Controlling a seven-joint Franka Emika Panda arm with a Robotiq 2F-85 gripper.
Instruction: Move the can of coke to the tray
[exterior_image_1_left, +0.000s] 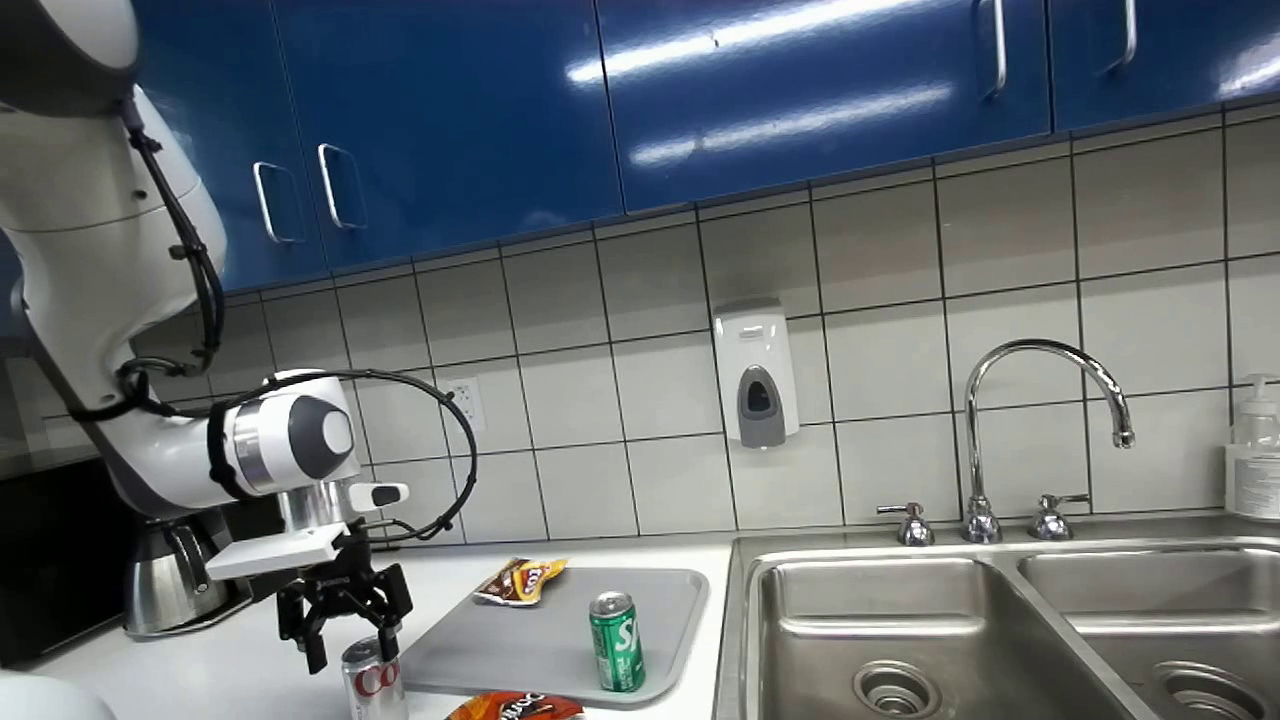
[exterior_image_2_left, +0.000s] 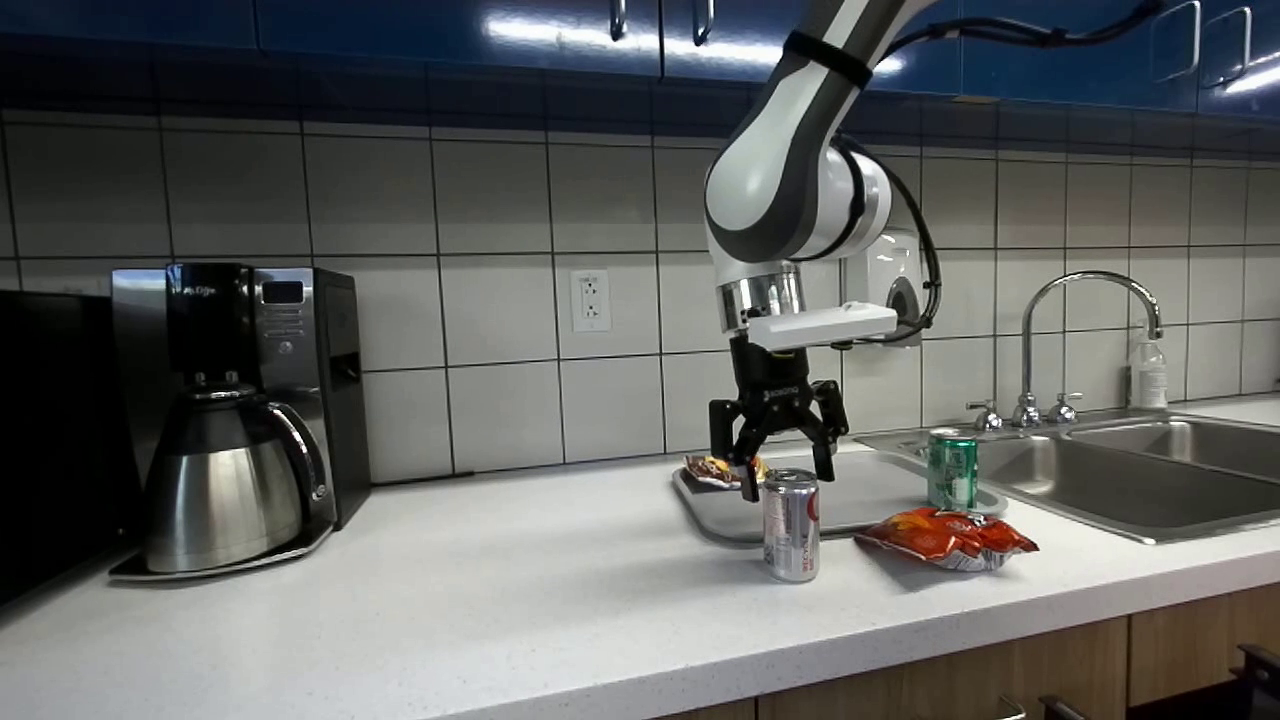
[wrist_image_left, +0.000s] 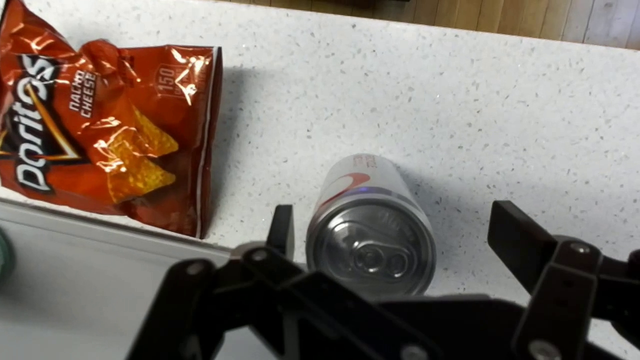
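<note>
Counter (exterior_image_2_left: 450, 590), L to R: coffee maker (exterior_image_2_left: 212, 320) w/ carafe (exterior_image_2_left: 225, 480) on its base, then tray (exterior_image_1_left: 510, 640), then sink (exterior_image_1_left: 870, 590), faucet (exterior_image_1_left: 972, 430) at sink's back edge. Pump bottle (exterior_image_1_left: 1255, 455) behind sink, R of faucet. On tray: snack bag (exterior_image_1_left: 525, 582) at back L, Sprite can (exterior_image_1_left: 617, 645) twd front R. On counter just before tray: Coke can (exterior_image_2_left: 791, 530) upright nr tray's front L corner, Doritos bag (exterior_image_2_left: 945, 540) R of it in both exterior views. Gripper (exterior_image_2_left: 788, 480) over Coke can, jaws either side. Soap dispenser (exterior_image_1_left: 757, 375) on wall (exterior_image_2_left: 500, 310) behind, btwn outlet (exterior_image_2_left: 590, 300) & faucet.

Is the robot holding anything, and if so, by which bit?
Nothing is held. The open gripper shows gaps between its fingers and the coke can in the wrist view.
</note>
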